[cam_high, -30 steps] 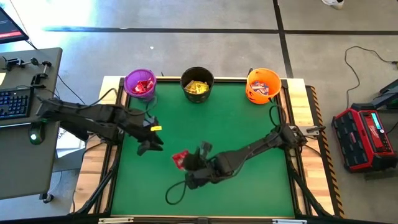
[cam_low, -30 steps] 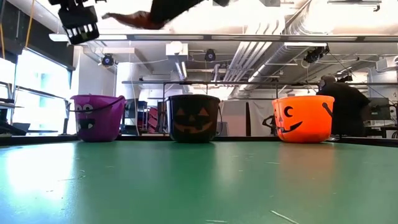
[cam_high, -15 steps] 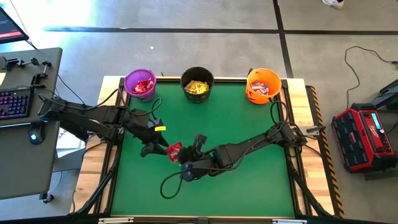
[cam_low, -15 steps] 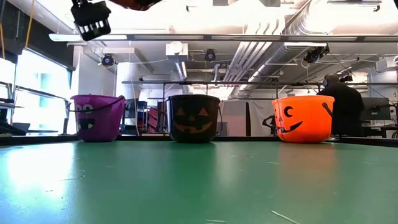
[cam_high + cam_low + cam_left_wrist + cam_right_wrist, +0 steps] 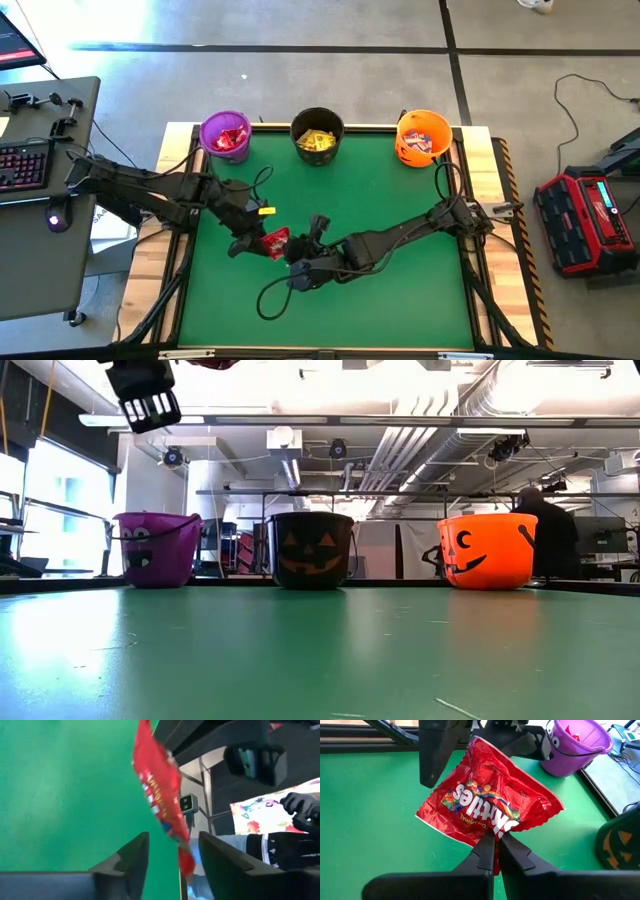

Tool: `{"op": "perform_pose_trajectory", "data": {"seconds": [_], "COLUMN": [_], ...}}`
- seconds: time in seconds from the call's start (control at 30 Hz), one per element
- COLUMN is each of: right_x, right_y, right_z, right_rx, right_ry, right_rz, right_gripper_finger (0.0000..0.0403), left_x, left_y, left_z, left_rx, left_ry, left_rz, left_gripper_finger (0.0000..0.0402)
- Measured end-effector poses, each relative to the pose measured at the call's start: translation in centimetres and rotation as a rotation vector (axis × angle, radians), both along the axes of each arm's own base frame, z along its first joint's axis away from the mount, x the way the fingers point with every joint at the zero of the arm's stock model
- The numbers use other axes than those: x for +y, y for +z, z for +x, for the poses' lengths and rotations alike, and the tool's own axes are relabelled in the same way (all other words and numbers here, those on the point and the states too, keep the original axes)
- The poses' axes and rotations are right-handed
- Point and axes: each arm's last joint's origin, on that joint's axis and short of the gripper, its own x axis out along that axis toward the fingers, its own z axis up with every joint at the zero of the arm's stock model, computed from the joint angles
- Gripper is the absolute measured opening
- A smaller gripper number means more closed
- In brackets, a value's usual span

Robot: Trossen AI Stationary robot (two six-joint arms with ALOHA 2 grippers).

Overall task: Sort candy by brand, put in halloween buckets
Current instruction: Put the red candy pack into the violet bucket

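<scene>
Candy, a red packet [image 5: 487,807], is held above the green table [image 5: 400,290] near its middle, pinched by the clenched right gripper [image 5: 494,842]. The left gripper [image 5: 172,852] is spread, its fingers [image 5: 131,855] flanking the packet's edge.

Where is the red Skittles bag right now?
In the high view, the red Skittles bag is above the middle of the green table, pinched by the right gripper, with the left gripper around its other edge.
</scene>
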Motion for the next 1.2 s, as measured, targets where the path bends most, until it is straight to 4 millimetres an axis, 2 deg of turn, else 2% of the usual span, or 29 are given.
{"op": "perform_pose_trajectory", "data": {"seconds": [0.47,0.63,0.87,1.03,1.2], "right_x": [0.1,0.1,0.1,0.1,0.0], "right_y": [0.0,0.0,0.1,0.2,0.2], "right_z": [0.0,0.1,0.1,0.1,0.1], "right_rx": [0.027,0.031,-0.006,-0.035,-0.059], "right_ry": [0.055,0.075,0.025,-0.025,-0.069], "right_rz": [-0.011,-0.033,0.016,0.057,0.062], "right_gripper_finger": [0.0002,0.0029,0.0129,0.0182,0.0198], "left_x": [0.0,0.3,1.1,2.2,3.7], "left_y": [0.2,0.2,0.3,0.9,1.3], "left_z": [0.2,0.2,-0.3,-1.6,-3.5], "left_rx": [-0.023,-0.027,-0.02,-0.014,0.017], "left_ry": [0.018,0.037,0.075,0.126,0.222], "left_rz": [0.001,0.019,0.037,0.062,0.108], "left_gripper_finger": [0.0009,0.0003,0.0001,0.0,0.0]}}
